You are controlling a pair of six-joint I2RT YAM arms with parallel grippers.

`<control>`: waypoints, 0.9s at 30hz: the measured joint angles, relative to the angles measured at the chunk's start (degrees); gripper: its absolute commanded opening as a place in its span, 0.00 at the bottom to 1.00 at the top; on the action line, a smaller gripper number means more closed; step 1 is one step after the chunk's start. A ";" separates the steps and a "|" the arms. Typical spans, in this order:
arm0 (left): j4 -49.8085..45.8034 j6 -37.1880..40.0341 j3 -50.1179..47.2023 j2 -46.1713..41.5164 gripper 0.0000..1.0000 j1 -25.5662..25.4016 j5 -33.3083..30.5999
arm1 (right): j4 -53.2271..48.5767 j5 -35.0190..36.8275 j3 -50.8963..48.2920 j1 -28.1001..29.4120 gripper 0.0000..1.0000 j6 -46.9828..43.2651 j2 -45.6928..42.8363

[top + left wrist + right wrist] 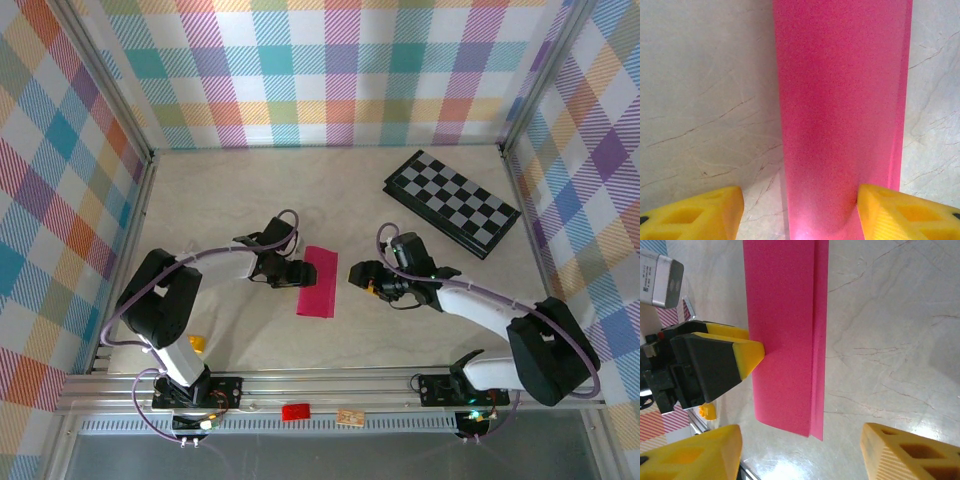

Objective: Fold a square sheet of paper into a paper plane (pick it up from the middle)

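"Where has the paper ended up?"

"In the middle of the desk point(230, 200). The pink sheet of paper point(318, 282) lies flat on the pale marbled surface, folded into a narrow strip. From the right wrist you can see two layers, with one edge running just inside the other along a long side."

"And the arms?"

"One on each side of it. The left fingers point(695, 212) are at the sheet's left long edge and stand apart. One yellow tip meets the paper's edge and the other is over bare desk, so nothing is clamped. The right fingers point(910, 452) hover just to the right of the sheet, clear of it. They're spread too, with only desk between them."

"Anything else in the shot?"

"A black-and-grey checkerboard point(452, 202) lies well behind the sheet and off to its right, set at an angle near the plaid back wall. A small yellow object point(196, 344) sits nearer than the sheet on its left, beside the left arm's base. A small red tag point(294, 411) rests on the metal rail, nearer than the sheet, and a tan scrap point(350, 418) lies near the tag."
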 measured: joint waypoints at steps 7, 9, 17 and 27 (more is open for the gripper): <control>-3.85 0.07 3.13 1.95 0.68 -0.11 -0.76 | 2.14 0.00 0.28 1.44 0.32 1.36 4.61; -4.37 0.04 3.63 2.25 0.69 -0.22 -1.46 | 2.16 0.02 1.07 1.75 0.32 2.16 6.40; -9.25 -0.09 7.74 4.92 0.71 -2.23 -5.88 | 3.13 1.77 3.15 2.36 0.31 3.98 9.66; -11.15 -1.64 9.38 6.21 0.70 -2.80 -7.61 | 3.28 4.46 3.15 2.49 0.21 4.24 9.16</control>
